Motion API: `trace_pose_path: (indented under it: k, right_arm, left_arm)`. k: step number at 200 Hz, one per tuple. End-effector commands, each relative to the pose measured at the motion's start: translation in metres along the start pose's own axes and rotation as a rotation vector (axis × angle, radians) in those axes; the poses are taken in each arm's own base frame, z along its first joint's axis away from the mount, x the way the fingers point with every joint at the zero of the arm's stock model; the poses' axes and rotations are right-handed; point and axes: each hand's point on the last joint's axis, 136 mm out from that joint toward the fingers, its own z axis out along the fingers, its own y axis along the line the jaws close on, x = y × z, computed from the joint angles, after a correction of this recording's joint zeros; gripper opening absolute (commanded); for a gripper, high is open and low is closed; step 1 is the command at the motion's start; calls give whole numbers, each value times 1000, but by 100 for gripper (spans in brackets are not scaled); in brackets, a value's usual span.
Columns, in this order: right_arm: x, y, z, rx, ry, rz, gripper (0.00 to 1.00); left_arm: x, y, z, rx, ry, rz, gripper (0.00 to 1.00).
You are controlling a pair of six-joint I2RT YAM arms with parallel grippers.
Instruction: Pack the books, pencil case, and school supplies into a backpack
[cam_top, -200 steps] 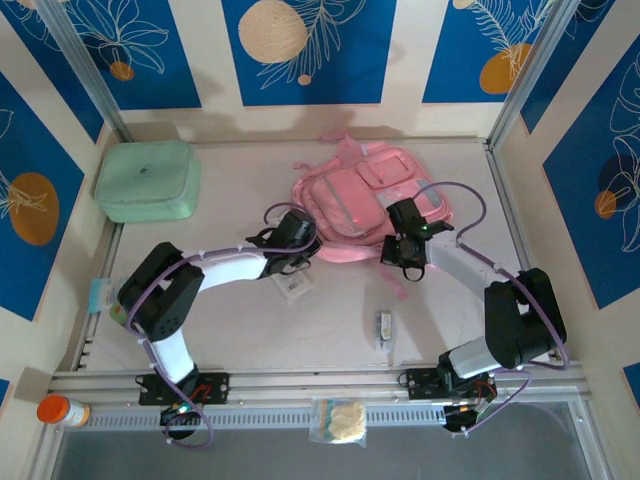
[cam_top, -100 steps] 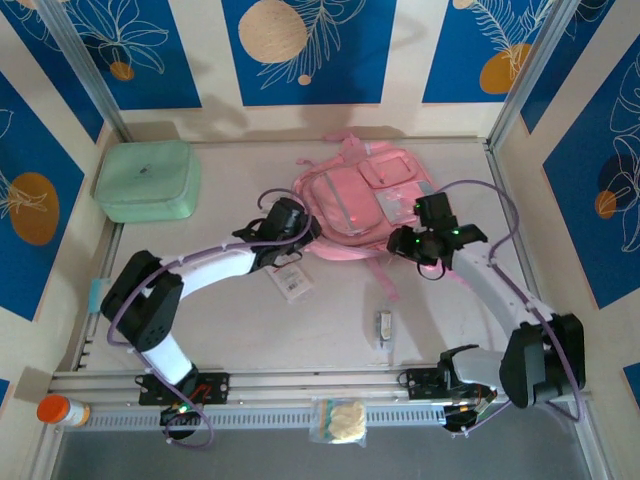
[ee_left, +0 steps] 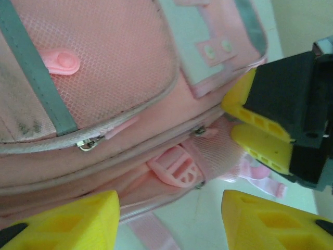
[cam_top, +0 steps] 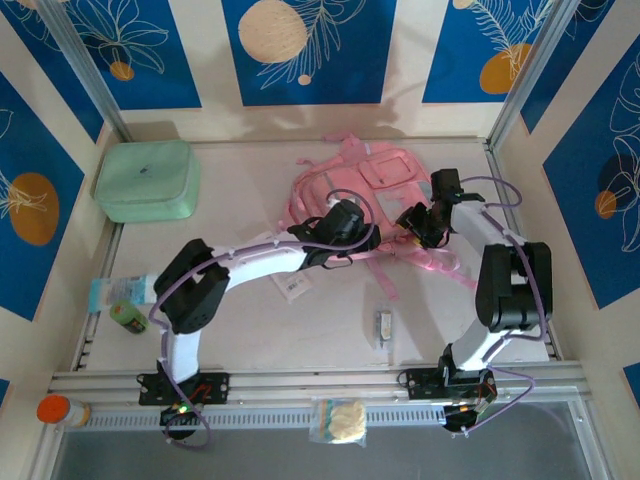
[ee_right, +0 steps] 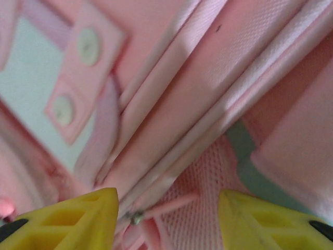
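Pink backpack (cam_top: 372,185) lies flat on tabletop (cam_top: 250,330), far centre. Both arms released: left end effector (ee_left: 169,221), fingers spread wide at backpack's near edge by zip pull (ee_left: 86,145); right end effector (ee_right: 166,219), fingers wide apart over seam on backpack's right side. Small grey-white item (cam_top: 383,327) on tabletop nearer bases, well apart from backpack.

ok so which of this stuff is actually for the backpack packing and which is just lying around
For the job:
- pink backpack
- white printed pencil case, partly under the left arm
- small grey-white supply item

Just lying about:
- mint-green zip case
- teal packet
- orange-capped bottle
- clear bag on the front rail
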Motion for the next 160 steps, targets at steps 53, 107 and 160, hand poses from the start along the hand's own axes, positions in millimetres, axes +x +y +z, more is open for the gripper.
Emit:
trace_pose_path:
  k: [53,107,160]
  right_arm:
    - [-23,17,21,-33,-12,-7,34]
    - [-22,56,-14,-253,-36,-46,0]
    - [7,90,-83,-538,-18,-4,0]
  left_arm:
    - [38,46,23,-129,129,103,36]
    - [53,85,18,-229,138,108,27]
    - [37,107,29,-227,109,67,26]
